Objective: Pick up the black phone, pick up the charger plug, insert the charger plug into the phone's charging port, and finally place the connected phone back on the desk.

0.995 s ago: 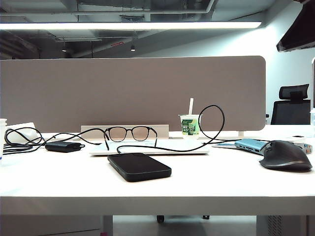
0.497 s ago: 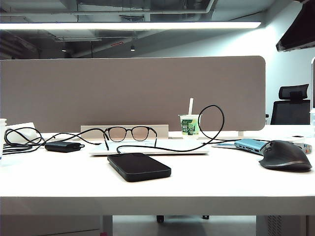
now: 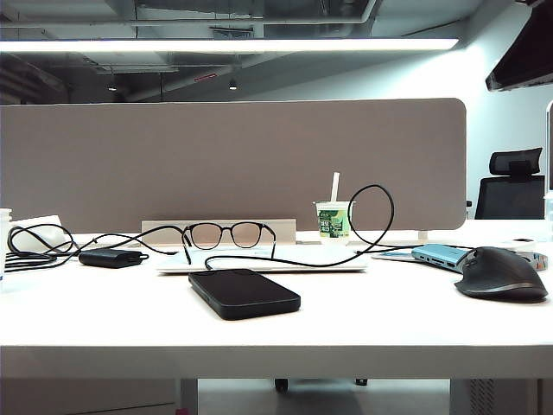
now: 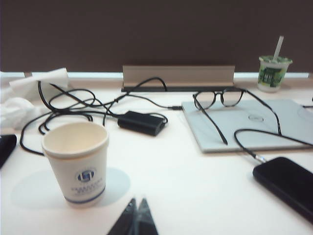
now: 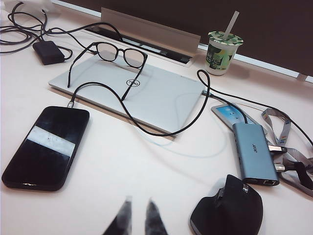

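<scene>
The black phone [image 3: 244, 293] lies flat on the white desk [image 3: 363, 324], just in front of a closed laptop. In the right wrist view the phone [image 5: 46, 148] has the charger plug [image 5: 71, 104] lying against its short far edge. Whether the plug sits in the charging port I cannot tell. Its thin black cable [image 5: 161, 131] loops over the laptop. My left gripper [image 4: 138, 200] is shut and empty above the desk, near a paper cup and well away from the phone [image 4: 286, 183]. My right gripper [image 5: 138, 201] hovers between phone and mouse, its fingers slightly apart and empty. Only my right gripper shows in the exterior view.
A paper cup [image 4: 77, 163] stands near the left gripper. Glasses [image 5: 120, 54] rest on the silver laptop [image 5: 151, 98]. A dark mouse [image 5: 227, 210], a blue-grey hub [image 5: 254, 152], a green drink cup [image 5: 220, 51] and a small black box [image 4: 142, 122] with cables lie around.
</scene>
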Available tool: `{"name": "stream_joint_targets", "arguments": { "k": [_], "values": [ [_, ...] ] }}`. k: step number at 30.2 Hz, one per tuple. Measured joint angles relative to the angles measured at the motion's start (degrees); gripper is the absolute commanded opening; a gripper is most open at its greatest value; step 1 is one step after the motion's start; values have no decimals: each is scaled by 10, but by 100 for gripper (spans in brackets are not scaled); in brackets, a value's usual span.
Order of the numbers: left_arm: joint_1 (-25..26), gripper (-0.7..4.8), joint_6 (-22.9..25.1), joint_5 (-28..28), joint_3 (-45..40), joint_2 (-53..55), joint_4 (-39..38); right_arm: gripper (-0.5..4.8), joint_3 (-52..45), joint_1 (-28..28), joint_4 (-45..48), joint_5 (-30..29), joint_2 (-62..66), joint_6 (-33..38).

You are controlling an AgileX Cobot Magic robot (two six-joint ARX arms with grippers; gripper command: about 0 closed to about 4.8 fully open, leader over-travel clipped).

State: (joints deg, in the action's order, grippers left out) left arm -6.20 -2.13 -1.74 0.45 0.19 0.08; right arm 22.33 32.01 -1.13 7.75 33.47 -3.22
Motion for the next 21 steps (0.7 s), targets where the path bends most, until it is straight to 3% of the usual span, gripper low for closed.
{"name": "stream_joint_targets", "arguments": {
  "k": [6, 21],
  "values": [
    [0, -5, 50, -4, 0, 0, -11, 45, 0, 0, 0, 0, 0, 0],
    [0, -3, 50, -8, 0, 0, 1, 45, 0, 0, 0, 0, 0, 0]
  ]
}}
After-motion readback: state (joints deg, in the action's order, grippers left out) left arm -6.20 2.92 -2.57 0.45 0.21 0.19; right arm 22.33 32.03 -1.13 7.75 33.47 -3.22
